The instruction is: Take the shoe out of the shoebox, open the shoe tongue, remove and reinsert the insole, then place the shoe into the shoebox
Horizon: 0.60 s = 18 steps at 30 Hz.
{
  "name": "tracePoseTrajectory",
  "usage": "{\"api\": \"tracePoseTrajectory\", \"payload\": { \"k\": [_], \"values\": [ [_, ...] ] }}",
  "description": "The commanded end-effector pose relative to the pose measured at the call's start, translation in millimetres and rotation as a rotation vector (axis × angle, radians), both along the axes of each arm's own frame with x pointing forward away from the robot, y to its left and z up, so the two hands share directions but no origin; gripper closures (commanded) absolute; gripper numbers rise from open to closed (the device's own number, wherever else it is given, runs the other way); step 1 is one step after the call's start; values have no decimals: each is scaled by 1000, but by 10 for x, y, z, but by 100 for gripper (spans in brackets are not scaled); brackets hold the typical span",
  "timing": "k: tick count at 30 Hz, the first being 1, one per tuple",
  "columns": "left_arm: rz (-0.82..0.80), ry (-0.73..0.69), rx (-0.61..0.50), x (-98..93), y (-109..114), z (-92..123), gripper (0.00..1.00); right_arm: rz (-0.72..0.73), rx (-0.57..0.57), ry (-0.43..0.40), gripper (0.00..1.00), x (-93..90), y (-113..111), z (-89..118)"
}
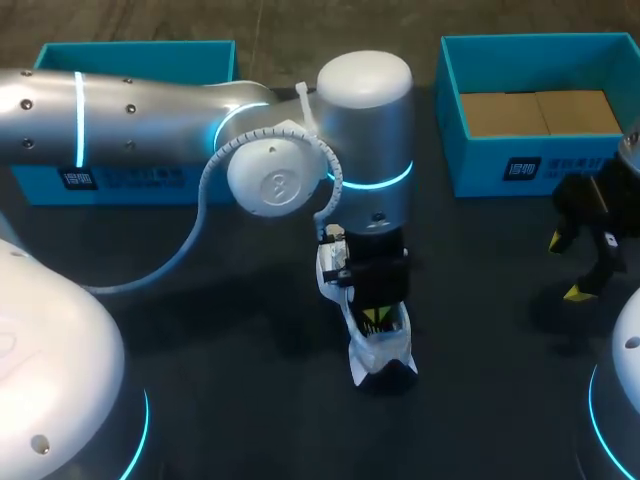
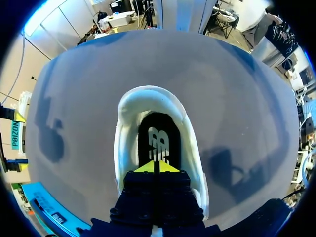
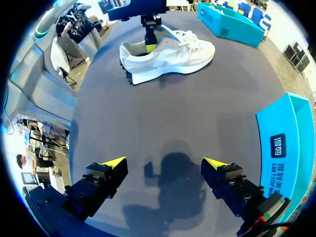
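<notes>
From above, the left arm (image 1: 150, 105) hides most of the white shoe (image 1: 385, 358), which lies mid-table, outside both the left box (image 1: 130, 180) and the right box (image 1: 500, 168). That arm's wrist camera shows the left gripper (image 2: 156, 167) inside the shoe's mouth, fingers pressed together, tips on the black insole (image 2: 158, 131). The right gripper (image 3: 165, 163) hangs spread wide above the table (image 3: 123, 118), and its camera catches the shoe's laced side.

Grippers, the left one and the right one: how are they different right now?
The left gripper has its yellow tips pressed together; the right gripper holds its tips wide apart. The left gripper pokes down into the white shoe, above the black insole; the right gripper hangs over bare table, away from the shoe, with nothing between its tips. Both have two dark fingers with yellow tips.
</notes>
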State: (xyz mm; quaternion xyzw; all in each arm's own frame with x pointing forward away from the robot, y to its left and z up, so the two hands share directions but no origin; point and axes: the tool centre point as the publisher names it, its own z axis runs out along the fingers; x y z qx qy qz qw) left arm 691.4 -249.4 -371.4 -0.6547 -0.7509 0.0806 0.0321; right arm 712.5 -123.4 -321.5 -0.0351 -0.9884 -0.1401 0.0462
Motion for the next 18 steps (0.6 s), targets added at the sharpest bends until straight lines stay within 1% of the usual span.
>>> {"api": "tracePoseTrajectory", "payload": {
  "k": [1, 6, 7, 9, 13, 16, 18],
  "values": [
    [11, -8, 9, -10, 40, 60, 87, -1, -3, -1, 0, -5, 5, -1],
    [31, -22, 20, -32, 138, 87, 75, -1, -3, -1, 0, -5, 5, -1],
    [39, -25, 23, -37, 166, 95, 69, -1, -3, -1, 0, -5, 5, -1],
    [53, -26, 19, -43, 208, 111, 63, -1, -3, -1, 0, -5, 5, -1],
    [86, -39, -1, -55, 261, 140, 56, -1, -3, -1, 0, -5, 5, -1],
    [87, -39, -8, -78, 255, 146, 51, -1, -3, -1, 0, -5, 5, -1],
    [82, -37, -11, -95, 230, 149, 50, -1, -3, -1, 0, -5, 5, -1]
  ]
}}
